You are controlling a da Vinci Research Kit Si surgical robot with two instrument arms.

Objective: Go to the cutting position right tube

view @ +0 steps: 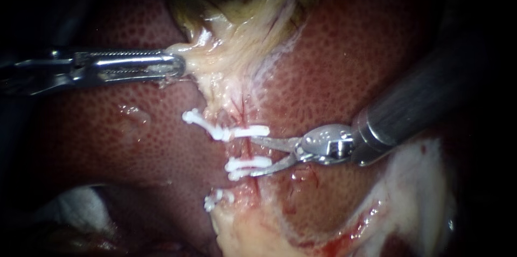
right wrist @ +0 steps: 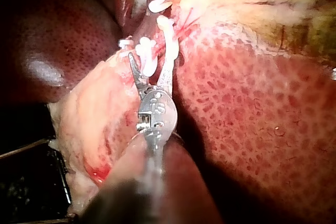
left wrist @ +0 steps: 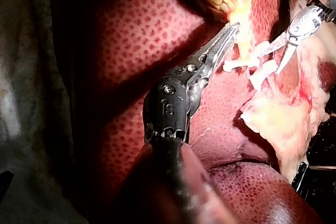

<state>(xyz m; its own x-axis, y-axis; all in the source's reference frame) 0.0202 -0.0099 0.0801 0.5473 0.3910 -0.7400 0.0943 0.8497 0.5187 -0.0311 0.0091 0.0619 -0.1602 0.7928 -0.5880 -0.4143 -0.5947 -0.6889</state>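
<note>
The right instrument (view: 254, 154), from three o'clock, is holding its blades spread at the tube (view: 246, 149) between two clips (view: 253, 131). The approach seems nearly done and is needing slightly deeper reach. The left instrument (view: 177, 66) is pinching gallbladder tissue (view: 215, 57).

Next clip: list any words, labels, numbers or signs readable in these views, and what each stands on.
Nothing readable to quote.
Left instrument, dark wrist joint: one small stamped mark, too blurred to read.
Right instrument, silver metal wrist joint: tiny marks, too small to read.
White plastic clips, mottled red liver: no text.
</note>
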